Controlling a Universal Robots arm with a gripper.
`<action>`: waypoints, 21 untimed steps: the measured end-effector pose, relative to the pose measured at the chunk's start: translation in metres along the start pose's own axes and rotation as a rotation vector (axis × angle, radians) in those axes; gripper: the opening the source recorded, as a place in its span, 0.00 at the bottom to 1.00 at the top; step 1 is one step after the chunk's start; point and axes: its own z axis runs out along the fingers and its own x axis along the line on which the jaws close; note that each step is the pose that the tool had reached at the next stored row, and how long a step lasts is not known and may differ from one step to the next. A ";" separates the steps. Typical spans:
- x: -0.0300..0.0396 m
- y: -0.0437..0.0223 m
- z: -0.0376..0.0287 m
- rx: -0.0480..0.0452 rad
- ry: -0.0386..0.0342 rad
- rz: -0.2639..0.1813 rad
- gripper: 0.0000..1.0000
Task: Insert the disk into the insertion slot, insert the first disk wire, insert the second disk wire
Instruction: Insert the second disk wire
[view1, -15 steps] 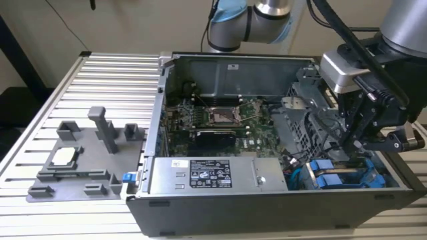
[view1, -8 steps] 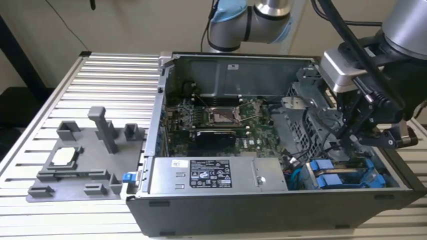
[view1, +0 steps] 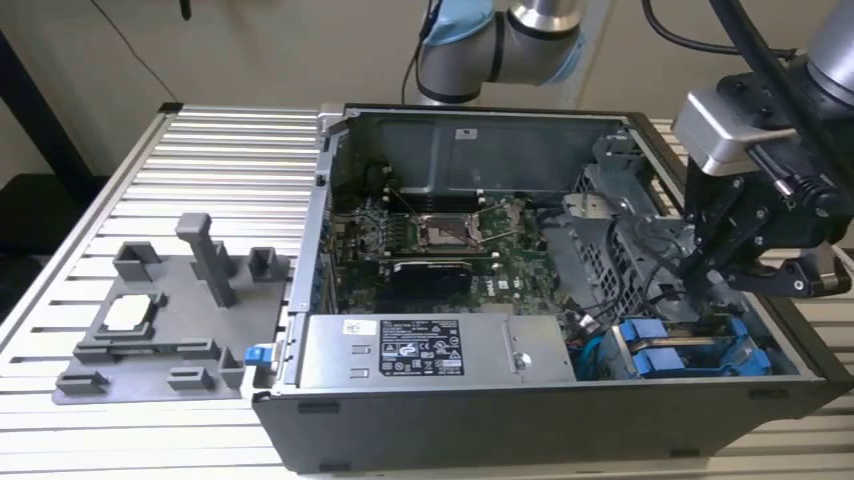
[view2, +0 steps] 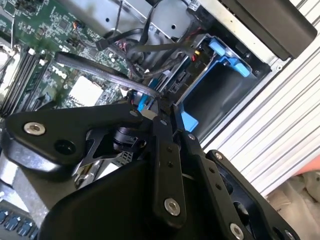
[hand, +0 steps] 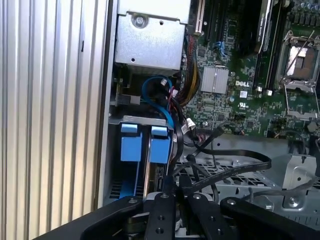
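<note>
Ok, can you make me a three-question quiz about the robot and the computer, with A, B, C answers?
1. Where is the end effector?
A. Over the grey stand on the table
B. Reaching into the computer case near the drive frames
C. Resting on the slatted table

2. What colour are the drive frames?
A. Red
B. Yellow
C. Blue

3. How is the computer case?
A. Open, with its insides showing
B. Shut with a cover on
C. Wrapped in a box

Answers:
1. B: the end effector hangs inside the computer case, close above the drive frames.
2. C: the first wrist view shows them bright blue.
3. A: the circuit board is in plain sight in the exterior view.
</note>
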 end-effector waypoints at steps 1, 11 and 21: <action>0.0003 -0.0027 0.0004 -0.0061 -0.0005 0.001 0.16; 0.0021 -0.0071 0.0113 -0.0207 -0.0006 0.038 0.16; 0.0038 -0.0092 0.0213 -0.0307 -0.0002 0.064 0.16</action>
